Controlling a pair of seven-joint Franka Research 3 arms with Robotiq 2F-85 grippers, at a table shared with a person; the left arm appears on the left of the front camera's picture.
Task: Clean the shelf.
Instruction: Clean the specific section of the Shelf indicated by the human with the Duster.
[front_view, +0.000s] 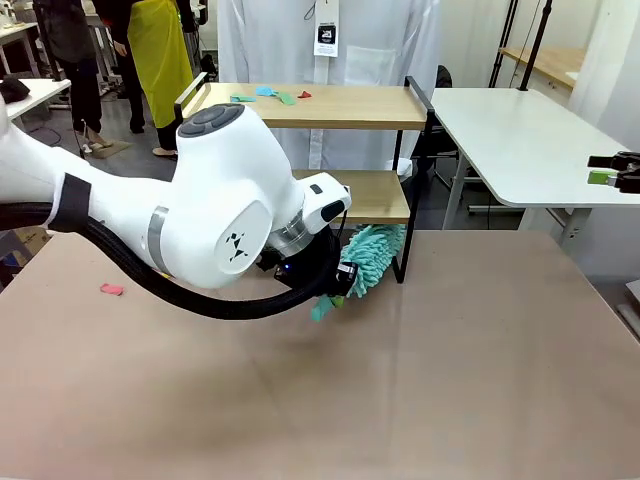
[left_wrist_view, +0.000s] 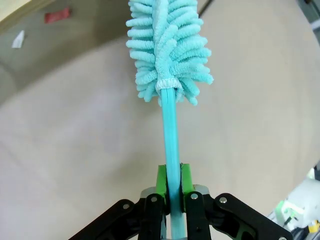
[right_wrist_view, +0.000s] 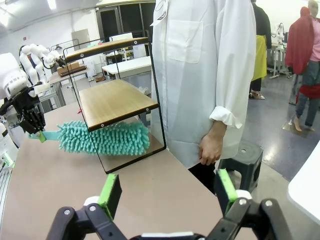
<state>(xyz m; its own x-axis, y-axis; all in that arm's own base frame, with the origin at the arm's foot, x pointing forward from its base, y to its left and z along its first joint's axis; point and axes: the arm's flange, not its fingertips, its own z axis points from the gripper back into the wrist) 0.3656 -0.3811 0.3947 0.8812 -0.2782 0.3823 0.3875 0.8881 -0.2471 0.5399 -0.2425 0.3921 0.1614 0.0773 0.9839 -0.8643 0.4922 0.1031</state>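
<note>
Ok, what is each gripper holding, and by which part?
The left gripper clamps the teal duster by its thin handle, below the fluffy head. The right gripper is open and holds nothing.

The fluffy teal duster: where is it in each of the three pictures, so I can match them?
Front view: the duster sits at centre, its head under the lower board of the shelf.
Left wrist view: the duster stands at top centre, handle running down into the fingers of the left gripper.
Right wrist view: the duster lies left of middle, under that lower board.
Shared landmark: the brown table beneath it.
</note>
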